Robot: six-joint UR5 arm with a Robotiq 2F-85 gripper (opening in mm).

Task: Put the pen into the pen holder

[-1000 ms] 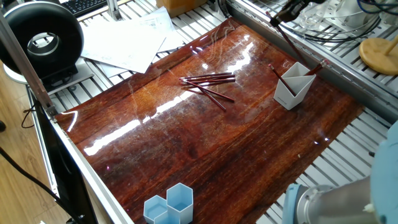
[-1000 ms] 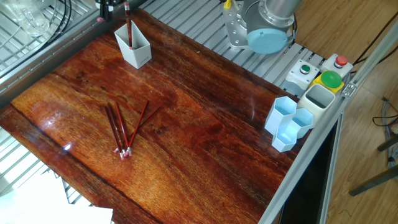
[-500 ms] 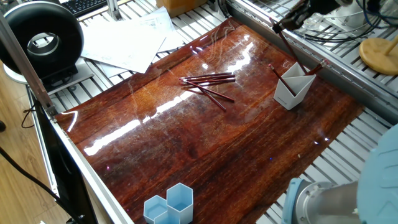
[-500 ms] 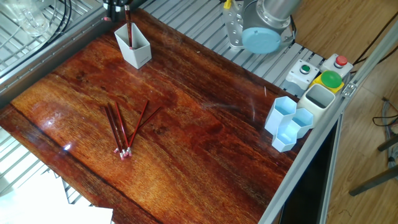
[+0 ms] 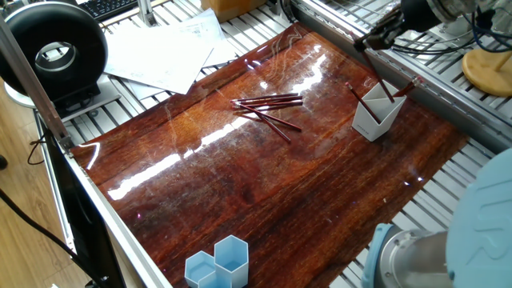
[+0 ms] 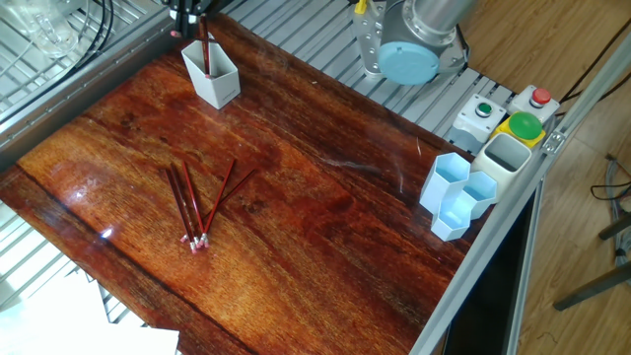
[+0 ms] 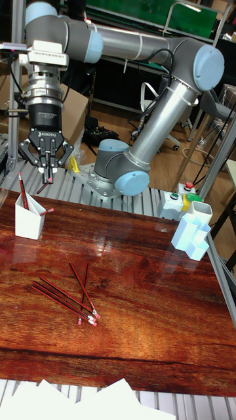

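Note:
My gripper (image 5: 366,42) (image 6: 187,18) (image 7: 47,174) hangs just above and behind the white pen holder (image 5: 374,120) (image 6: 219,87) (image 7: 27,226) at the far corner of the wooden table. Its fingers are shut on the top of a thin red pen (image 5: 380,76) (image 6: 205,49). This pen slants down, with its lower end still above the holder. Two other pens lean in the holder. Several loose pens (image 5: 268,108) (image 6: 197,202) (image 7: 69,298) lie together in the table's middle.
Light blue hexagonal cups (image 5: 218,264) (image 6: 458,197) (image 7: 191,239) stand at the table's edge beside a button box (image 6: 513,118). The robot base (image 6: 409,44) sits behind the table. White papers (image 5: 160,52) and a black round device (image 5: 52,52) lie off the board.
The gripper has moved a little toward the holder and lower with the pen, so the pen is closer to the holder. The loose pens have not moved.

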